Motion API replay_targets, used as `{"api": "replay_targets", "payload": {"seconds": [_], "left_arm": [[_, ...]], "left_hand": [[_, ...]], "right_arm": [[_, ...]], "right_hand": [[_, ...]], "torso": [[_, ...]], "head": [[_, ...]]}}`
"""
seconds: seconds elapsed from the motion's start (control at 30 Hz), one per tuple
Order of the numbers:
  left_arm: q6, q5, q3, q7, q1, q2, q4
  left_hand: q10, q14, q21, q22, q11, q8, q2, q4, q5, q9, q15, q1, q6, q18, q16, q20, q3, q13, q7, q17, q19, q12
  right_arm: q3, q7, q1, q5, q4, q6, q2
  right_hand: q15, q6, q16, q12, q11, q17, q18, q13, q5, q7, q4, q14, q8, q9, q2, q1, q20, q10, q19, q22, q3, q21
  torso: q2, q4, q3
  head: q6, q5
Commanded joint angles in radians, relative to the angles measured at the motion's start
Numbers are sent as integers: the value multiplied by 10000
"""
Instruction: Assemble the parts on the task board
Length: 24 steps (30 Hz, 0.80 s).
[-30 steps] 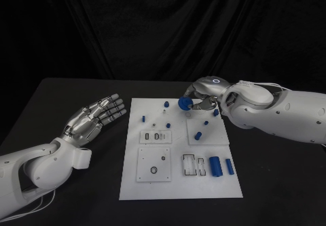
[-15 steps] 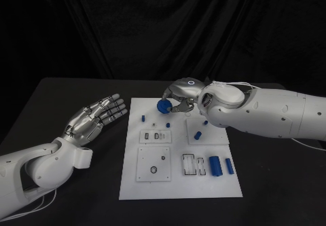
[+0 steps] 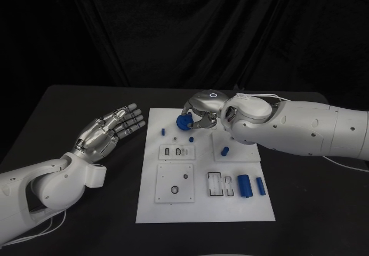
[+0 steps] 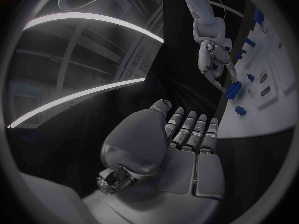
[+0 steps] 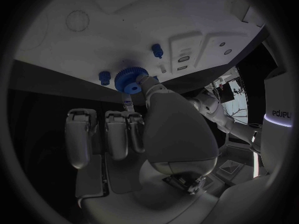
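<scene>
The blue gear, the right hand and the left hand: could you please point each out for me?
blue gear (image 3: pixel 184 122): head view, on its toothed face.
right hand (image 3: pixel 203 110): head view, on the back of the hand.
left hand (image 3: pixel 107 133): head view, on its open palm.

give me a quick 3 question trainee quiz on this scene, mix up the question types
1. True or false: the left hand holds a blue part.
2. Multiple choice: the right hand grips which thing? A) a blue gear B) a white peg C) nothing
3. Fill in the blank: the two large blue cylinders lie near the ____ edge of the task board, as the head view shows it.

Key
1. False: it is empty with fingers apart, beside the board over the black table.
2. A
3. right
</scene>
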Motion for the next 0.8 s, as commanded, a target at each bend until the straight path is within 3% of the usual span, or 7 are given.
{"api": "replay_targets", "payload": {"seconds": [0.03, 0.43, 0.8], "left_arm": [[214, -19, -1, 1818, 8, 19, -6], [249, -19, -2, 1756, 7, 28, -39], [277, -19, -3, 1725, 6, 27, -44]], "left_hand": [[-63, 8, -43, -14, 3, -68, 22, -7, -15, 0, 45, -113, -34, -104, 49, 8, 50, 4, 165, 9, -38, 63], [-70, 4, -41, -14, 16, -76, 15, -7, -24, -3, 54, -127, -59, -115, 55, 6, 77, 4, 170, 8, -36, 65], [-73, 6, -42, -15, 36, -82, 3, -9, -39, -4, 66, -148, -64, -129, 74, 6, 117, 4, 179, 9, -37, 73]], "right_arm": [[13, -188, -32, -67, -24, 77, -14], [17, -317, -55, -68, -16, 99, -104], [18, -445, -76, -67, -59, 394, -91]], "right_hand": [[70, 80, 25, 27, 93, 2633, -110, 2632, -45, -124, -15, 1032, 1505, 3104, 42, 23, 39, 1024, 504, 2089, 97, -81], [139, -7, 25, 27, 170, 2633, -92, 2632, 36, -40, -3, 1032, 1293, 3045, 20, -3, 105, 1024, 457, 2045, 189, -133], [264, -184, 25, 27, 309, 2633, -79, 2632, 30, 115, 33, 1032, 749, 2805, -62, -77, 230, 1024, 426, 2024, 371, -174]], "torso": [[0, -24, 2], [-5, -21, 6], [-5, -22, -3]], "head": [[-19, 17], [-55, 32], [-78, 20]]}}
